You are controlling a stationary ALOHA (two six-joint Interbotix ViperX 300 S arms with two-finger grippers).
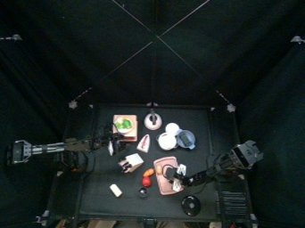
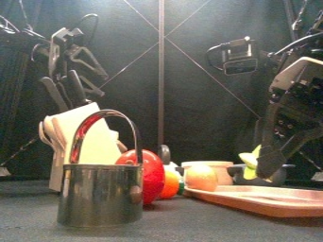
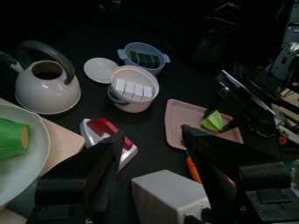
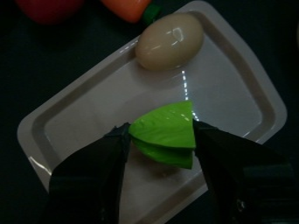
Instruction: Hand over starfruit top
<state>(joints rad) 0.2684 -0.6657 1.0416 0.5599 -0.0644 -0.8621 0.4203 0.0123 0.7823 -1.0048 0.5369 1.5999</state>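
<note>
A: Where's your starfruit [image 4: 163, 133]?
B: Right gripper [image 4: 163, 144] is clamped on it, over the pink tray [image 4: 233, 74] at the table's near right. An egg [image 4: 172, 40] lies on the same tray.
A: Left side?
B: Your left gripper [image 3: 149, 157] hangs with jaws apart over the table's left, near the white box [image 3: 173, 198].

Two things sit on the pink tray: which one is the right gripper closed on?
The green starfruit, pinched between the right gripper jaws over the pink tray. The pale egg lies free at the tray's far end, untouched.
</note>
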